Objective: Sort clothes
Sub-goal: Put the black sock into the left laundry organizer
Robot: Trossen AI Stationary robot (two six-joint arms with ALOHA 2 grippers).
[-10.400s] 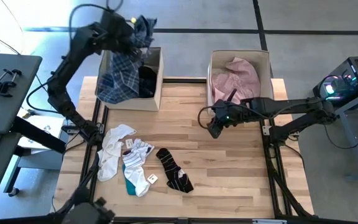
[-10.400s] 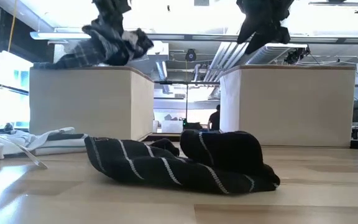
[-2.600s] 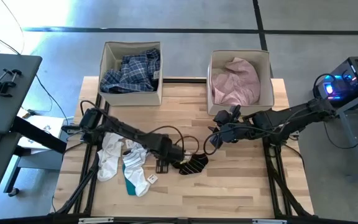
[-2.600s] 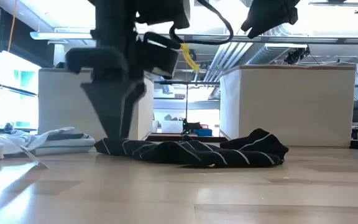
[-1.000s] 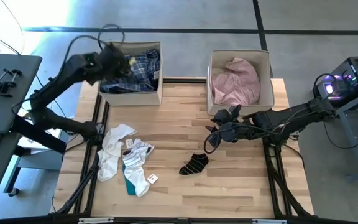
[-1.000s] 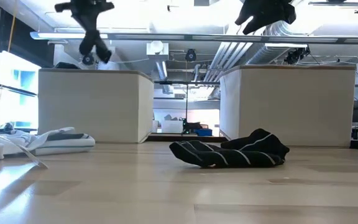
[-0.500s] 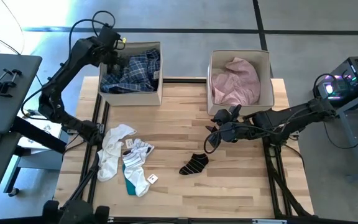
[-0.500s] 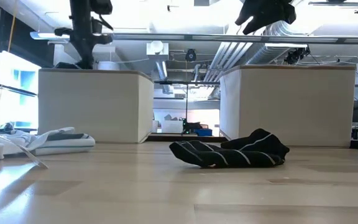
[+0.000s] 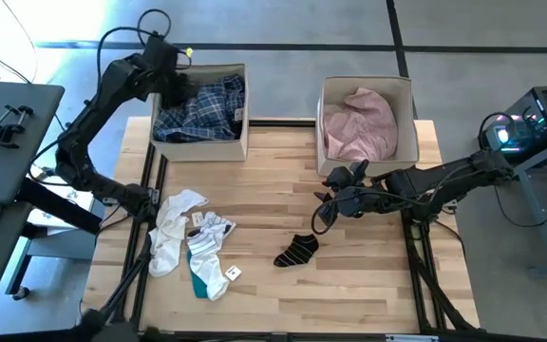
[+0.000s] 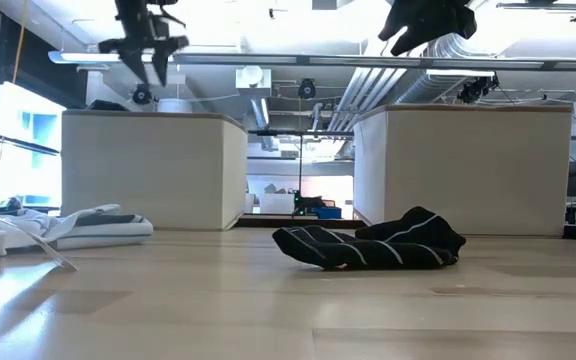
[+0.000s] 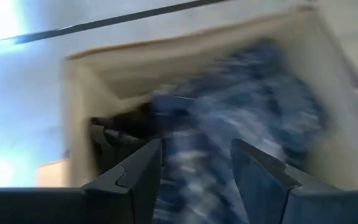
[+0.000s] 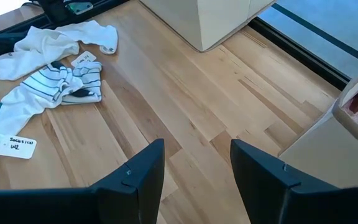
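A black sock [image 9: 297, 251] lies on the table [image 9: 368, 285], just below the spread, empty right gripper [image 9: 320, 215]. The left gripper [image 9: 173, 87] hovers spread over the left box [image 9: 243, 119]; beneath it the plaid shirt [image 11: 247, 124] is blurred, half hiding something dark.

The left gripper [image 9: 171, 84] now hangs open over the left box [image 9: 239, 142], having carried 1 black striped sock there; the plaid shirt [image 9: 202, 109] lies fully inside. 1 striped sock [image 9: 297, 251] remains on the table [image 9: 349, 285].
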